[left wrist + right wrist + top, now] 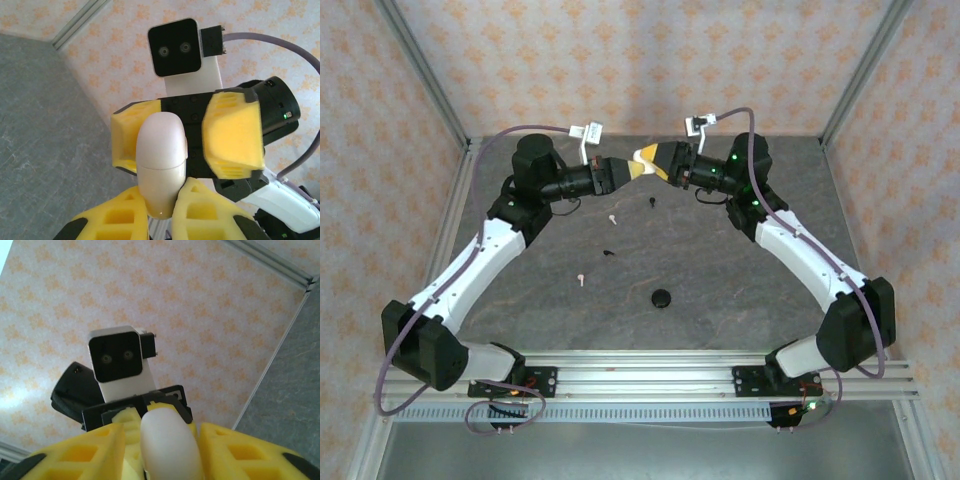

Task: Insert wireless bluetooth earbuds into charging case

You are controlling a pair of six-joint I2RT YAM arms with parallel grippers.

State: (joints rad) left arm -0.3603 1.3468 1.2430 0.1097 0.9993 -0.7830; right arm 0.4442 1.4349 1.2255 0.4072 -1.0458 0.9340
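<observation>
From above: left claw [640, 170] and right claw [658, 160] meet above the far grey counter [740, 290]; tiny white earbuds [612, 217] and black earbuds [651, 205] lie loose on it.

Left wrist: left claw clamps a glossy white oval charging case [161, 160]; right claw straddles its top, parted.

Right wrist: case between yellow fingers [240, 450].

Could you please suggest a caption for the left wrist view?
Left gripper holding the white charging case, with the right gripper open around it.

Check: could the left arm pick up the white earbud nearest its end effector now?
Probably not yet. The left end effector is shut on the white case, raised above the table and meeting the right end effector. Nothing lies over the white earbud, but the case would have to go first.
</observation>
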